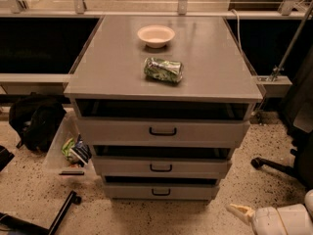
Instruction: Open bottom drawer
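The bottom drawer looks not yet pulled, the gripper hanging at four o'clock from its handle, apart from it, spread or closed impossible to tell.

A grey cabinet is seen from above and in front. The bottom drawer, lowest in the cabinet's face, is marked by a small black bar handle, and a dark gap is seen above its front. On the cabinet's top a pale bowl is set toward the back, with a crumpled green packet nearer the front. The gripper is held low, right of the cabinet's base and apart from it. A black bag lies left of the cabinet.
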`<state>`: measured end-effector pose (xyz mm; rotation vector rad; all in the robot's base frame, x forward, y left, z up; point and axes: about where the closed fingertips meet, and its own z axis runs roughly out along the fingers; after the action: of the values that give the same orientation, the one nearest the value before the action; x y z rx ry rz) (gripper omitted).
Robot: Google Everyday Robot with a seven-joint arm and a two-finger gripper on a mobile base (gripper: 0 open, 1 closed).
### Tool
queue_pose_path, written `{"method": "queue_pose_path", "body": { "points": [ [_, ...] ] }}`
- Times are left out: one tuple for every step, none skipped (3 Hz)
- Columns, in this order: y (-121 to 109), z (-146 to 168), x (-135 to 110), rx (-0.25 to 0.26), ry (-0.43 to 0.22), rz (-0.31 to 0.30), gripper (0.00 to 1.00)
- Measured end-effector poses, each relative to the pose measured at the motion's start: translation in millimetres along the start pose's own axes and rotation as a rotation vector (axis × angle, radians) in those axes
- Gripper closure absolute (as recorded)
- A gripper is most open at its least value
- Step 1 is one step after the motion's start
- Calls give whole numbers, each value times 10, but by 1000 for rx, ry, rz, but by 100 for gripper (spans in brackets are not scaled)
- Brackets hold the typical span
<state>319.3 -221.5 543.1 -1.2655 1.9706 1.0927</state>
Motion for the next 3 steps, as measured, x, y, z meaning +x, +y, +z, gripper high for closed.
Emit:
{"method": "queue_pose_path", "body": {
  "points": [
    [-12,155,84,-36,-47,2,0],
    [-16,212,115,-50,-64,3,0],
    [-17,225,121,-53,-68,3,0]
  ]
}}
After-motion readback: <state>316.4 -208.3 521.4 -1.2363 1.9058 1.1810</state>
